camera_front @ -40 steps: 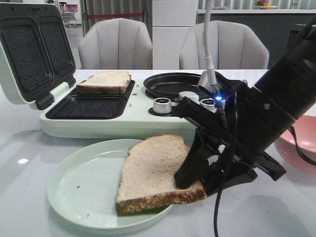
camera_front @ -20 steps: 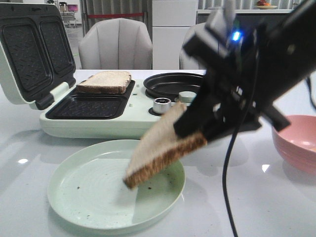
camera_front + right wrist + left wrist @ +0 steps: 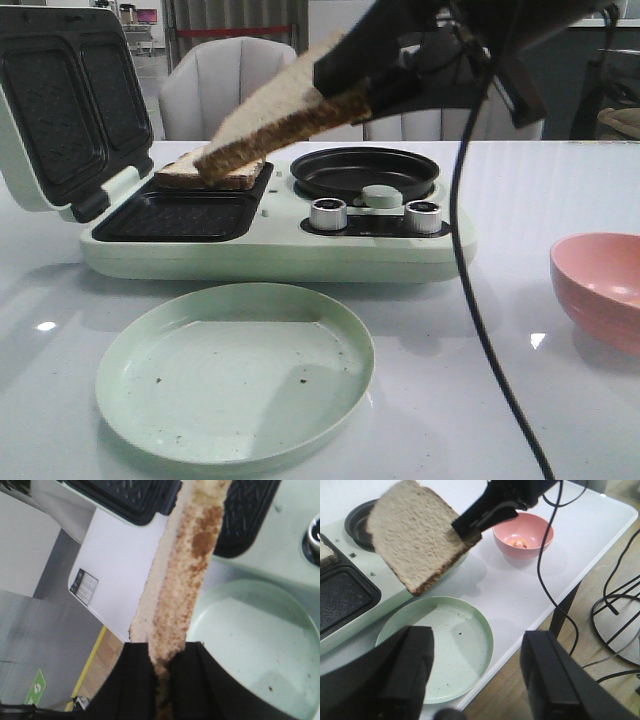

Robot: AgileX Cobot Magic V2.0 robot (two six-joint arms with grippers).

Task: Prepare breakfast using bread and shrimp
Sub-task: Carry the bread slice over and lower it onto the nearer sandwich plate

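Right claw (image 3: 345, 85) is clamped on one flat, grainy bread slice (image 3: 275, 125), dark crust edge showing, tilted high above the pale green sandwich maker (image 3: 270, 235). A second slice (image 3: 215, 165) lies in its far ridged tray. Round green plate (image 3: 235, 370) sits bare on the white bench (image 3: 500, 330). Shrimp (image 3: 520, 543) rests in the pink bowl (image 3: 523, 534). Left claw (image 3: 477, 677) hangs spread apart.

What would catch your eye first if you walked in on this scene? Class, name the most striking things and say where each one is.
First, the bread slice pinched at one edge in the right hand, hanging tilted in the air above the sandwich maker. A second slice lies in the maker's rear well, with the front well bare. Nearer the camera sits a light green plate holding only crumbs, and a pink bowl stands on the right.
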